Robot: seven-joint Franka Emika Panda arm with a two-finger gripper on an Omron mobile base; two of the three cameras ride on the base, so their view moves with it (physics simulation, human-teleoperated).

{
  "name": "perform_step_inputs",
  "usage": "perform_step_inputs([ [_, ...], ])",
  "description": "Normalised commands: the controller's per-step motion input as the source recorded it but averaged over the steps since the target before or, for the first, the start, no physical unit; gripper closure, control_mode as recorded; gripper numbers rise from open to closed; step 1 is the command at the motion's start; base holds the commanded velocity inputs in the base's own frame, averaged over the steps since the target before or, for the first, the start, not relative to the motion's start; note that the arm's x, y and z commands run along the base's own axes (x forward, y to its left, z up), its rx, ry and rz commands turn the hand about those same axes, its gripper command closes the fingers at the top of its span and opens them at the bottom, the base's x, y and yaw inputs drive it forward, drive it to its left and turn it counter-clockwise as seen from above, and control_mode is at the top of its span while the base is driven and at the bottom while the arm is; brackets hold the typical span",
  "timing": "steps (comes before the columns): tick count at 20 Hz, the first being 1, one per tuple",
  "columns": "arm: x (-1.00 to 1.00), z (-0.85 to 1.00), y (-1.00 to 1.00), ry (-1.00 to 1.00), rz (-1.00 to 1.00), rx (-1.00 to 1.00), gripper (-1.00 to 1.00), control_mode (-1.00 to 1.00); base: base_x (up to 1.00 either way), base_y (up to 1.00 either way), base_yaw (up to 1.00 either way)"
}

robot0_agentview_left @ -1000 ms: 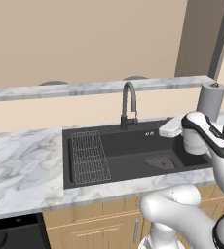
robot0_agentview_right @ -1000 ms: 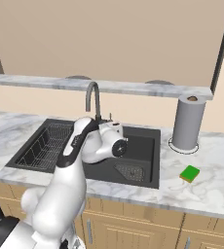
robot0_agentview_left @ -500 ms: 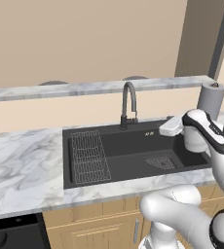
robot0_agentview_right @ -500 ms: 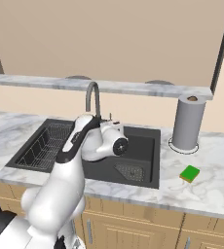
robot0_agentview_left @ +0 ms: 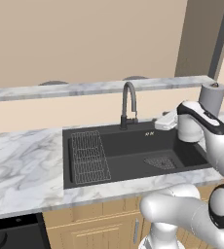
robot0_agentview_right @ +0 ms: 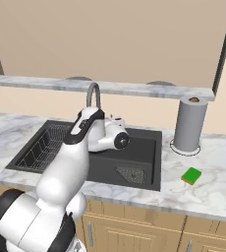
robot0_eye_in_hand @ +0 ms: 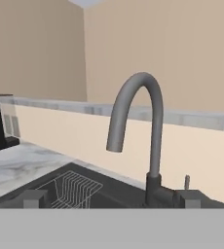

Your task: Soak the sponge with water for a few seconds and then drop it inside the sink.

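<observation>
Since the earlier frames our arm has swung a little further over the sink [robot0_agentview_left: 133, 151], toward the faucet [robot0_agentview_left: 128, 104]; nothing else has changed place. Our gripper [robot0_agentview_left: 163, 122] hangs above the basin, just to the right of the faucet, with the fingers spread wide and nothing between them. From the hand view we look straight at the faucet [robot0_eye_in_hand: 140, 131], with the wire rack [robot0_eye_in_hand: 74, 188] low on its left. The sponge [robot0_agentview_right: 191, 175] lies on the counter [robot0_agentview_right: 208, 187], to the right of the sink [robot0_agentview_right: 149, 147] and in front of the paper towel roll [robot0_agentview_right: 188, 124], well apart from our gripper.
</observation>
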Motion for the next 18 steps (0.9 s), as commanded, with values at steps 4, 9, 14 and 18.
perform_step_inputs([
  [4, 0.06, -0.02, 0.0, 0.0, 0.0, 0.0, -1.0, -1.0, 0.0, 0.0, 0.0],
  [9, 0.0, -0.08, -0.01, 0.0, 0.0, 0.01, -1.0, -1.0, 0.0, 0.0, 0.0],
  [14, 0.0, -0.1, 0.0, 0.0, 0.0, 0.01, -1.0, -1.0, 0.0, 0.0, 0.0],
  [18, 0.0, -0.01, 0.0, 0.0, 0.0, 0.01, -1.0, -1.0, 0.0, 0.0, 0.0],
])
